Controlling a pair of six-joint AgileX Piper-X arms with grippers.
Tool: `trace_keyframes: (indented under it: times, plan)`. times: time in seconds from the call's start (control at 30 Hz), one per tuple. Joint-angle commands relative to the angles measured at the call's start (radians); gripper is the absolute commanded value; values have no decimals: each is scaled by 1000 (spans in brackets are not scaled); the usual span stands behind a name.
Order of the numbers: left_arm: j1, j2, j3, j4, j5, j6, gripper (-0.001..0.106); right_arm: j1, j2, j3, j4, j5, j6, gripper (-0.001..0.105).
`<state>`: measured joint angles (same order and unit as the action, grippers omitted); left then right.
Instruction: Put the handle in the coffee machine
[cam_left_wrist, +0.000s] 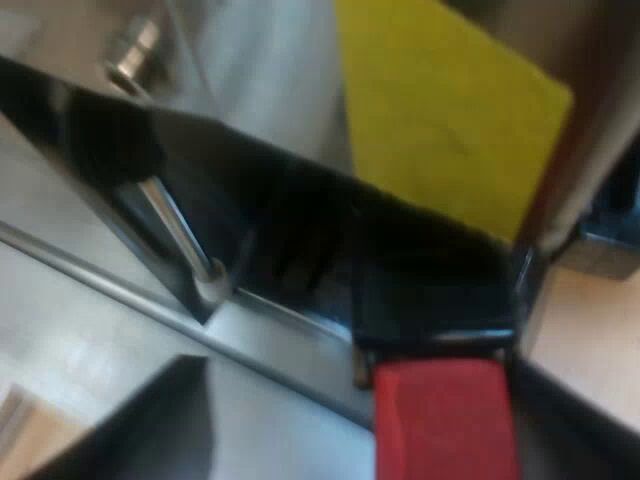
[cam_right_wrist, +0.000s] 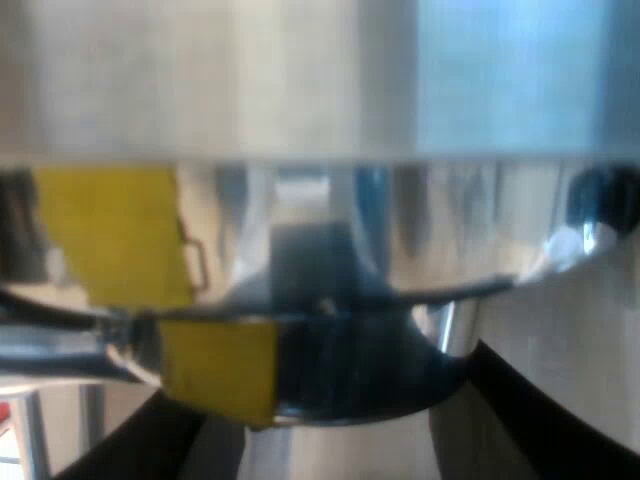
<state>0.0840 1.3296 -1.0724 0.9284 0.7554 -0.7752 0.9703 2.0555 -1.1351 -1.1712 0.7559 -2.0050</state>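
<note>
Seemingly the red-ended handle sits right at the left end effector — clenched or not, I cannot tell; a loose hold could let it twist against the espresso machine.

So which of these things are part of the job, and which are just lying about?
Part of the job:
- dark handle with its red end, close against the machine
- espresso machine, shiny metal

Just lying about:
- yellow sheet near the machine
</note>
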Motion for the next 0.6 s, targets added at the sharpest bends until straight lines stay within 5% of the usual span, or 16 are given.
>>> trace_keyframes:
  times: [0.03,0.6]
  plan:
    - [-16,-27,-32,-66,168,-30,66,-2,-20,-17,-111,3,-19,44]
    - [23,-88,-32,-8,134,-34,66,-2,-20,-17,-110,2,-16,44]
